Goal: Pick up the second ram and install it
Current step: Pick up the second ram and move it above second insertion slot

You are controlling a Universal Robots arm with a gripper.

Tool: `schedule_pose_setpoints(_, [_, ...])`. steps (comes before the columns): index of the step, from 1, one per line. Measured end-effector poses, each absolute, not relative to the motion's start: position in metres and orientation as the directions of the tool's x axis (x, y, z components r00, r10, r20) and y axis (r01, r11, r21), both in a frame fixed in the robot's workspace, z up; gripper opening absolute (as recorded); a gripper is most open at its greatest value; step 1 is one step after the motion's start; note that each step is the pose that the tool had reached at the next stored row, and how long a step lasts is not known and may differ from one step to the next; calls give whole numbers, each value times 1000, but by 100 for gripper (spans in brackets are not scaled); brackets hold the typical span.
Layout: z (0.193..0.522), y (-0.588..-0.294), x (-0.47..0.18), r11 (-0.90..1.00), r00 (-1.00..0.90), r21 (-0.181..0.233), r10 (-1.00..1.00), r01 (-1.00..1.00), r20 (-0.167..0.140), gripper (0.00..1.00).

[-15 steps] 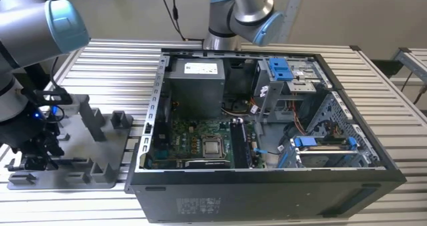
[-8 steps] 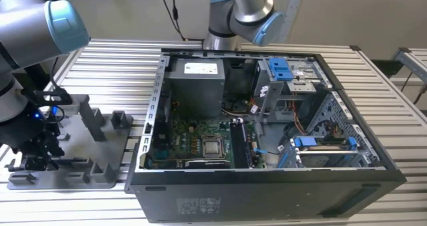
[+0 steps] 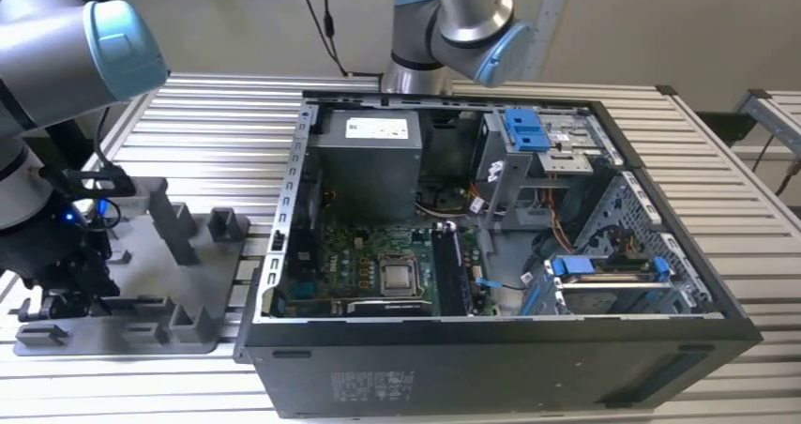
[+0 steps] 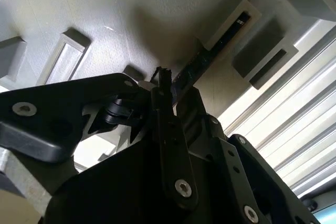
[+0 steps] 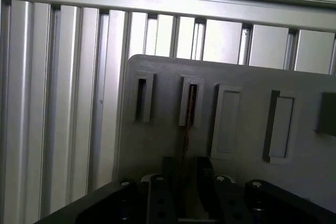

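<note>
While the jaws stand slightly apart, straddling the second ram [image 5: 185,124] without gripping it, the stick sits on edge in a slot of the grey fixture plate [image 5: 157,145]. Best to close squarely on its flat faces, centred.

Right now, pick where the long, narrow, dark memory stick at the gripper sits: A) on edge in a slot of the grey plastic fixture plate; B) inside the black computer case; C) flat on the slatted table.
A: the first wrist view shows the memory stick on edge, slotted into the grey fixture plate.
</note>
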State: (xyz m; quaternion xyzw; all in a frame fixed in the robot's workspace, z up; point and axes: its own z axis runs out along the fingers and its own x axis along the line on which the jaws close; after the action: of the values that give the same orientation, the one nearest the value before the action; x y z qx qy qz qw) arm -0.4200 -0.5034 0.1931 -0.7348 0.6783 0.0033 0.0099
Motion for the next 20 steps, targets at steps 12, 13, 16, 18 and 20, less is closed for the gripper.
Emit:
schedule_pose_setpoints(12, [193, -503, -420, -80, 80, -11, -997, -997, -18, 15])
schedule_pose_setpoints(13, [193, -503, -420, -80, 80, -11, -997, -997, -18, 15])
schedule_pose_setpoints(16, [193, -503, -420, -80, 80, -11, -997, -997, -18, 14])
schedule_pose_setpoints(18, [193, -503, -420, -80, 80, -11, -997, -997, -18, 14])
schedule_pose_setpoints(20, [193, -503, -420, -80, 80, -11, -997, -997, -18, 14])
